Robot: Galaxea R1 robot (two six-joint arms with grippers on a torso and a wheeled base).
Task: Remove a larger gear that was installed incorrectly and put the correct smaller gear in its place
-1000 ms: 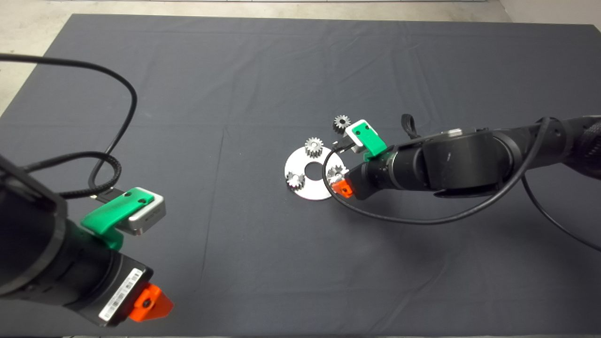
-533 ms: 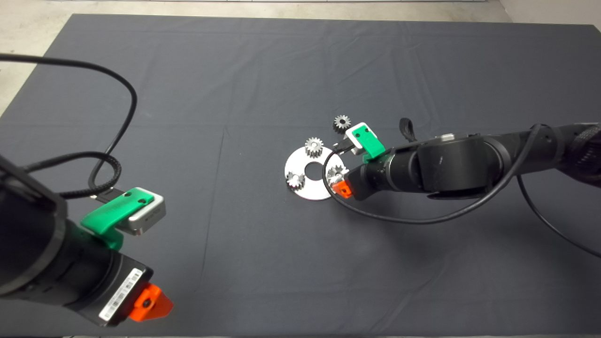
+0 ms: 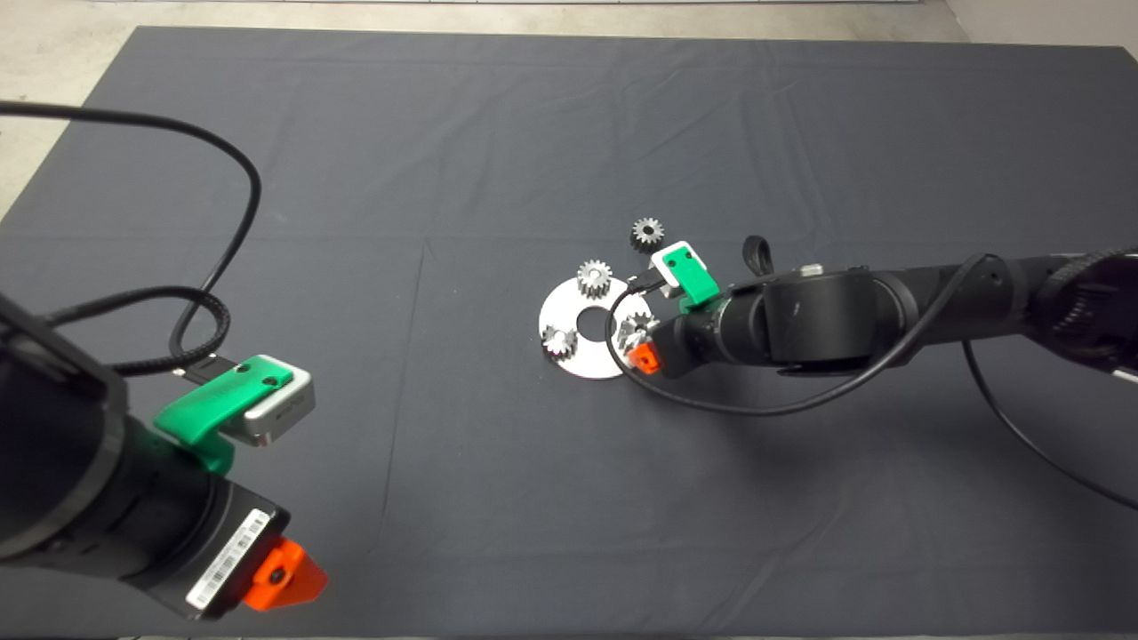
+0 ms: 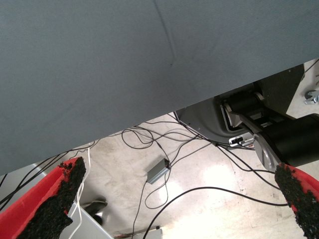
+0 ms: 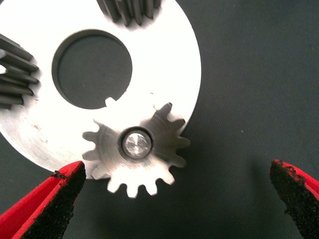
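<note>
Hovering right over the larger gear, the right gripper had its fingers spread wide, one on each side, touching nothing. That gear sat on a pin at the edge of the round plate, and the smaller gear lay loose on the mat just beyond. Solid steel, so probably heavy for its size and slick; I'd pinch it across the teeth. The left gripper was parked at the table's corner, fingers apart.

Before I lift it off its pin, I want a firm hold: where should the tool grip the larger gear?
Judging from the right wrist view, grip the larger gear across its toothed rim, coming straight down from above. It lies flat on the plate with a pin through its centre, and the open right tool already straddles it.
</note>
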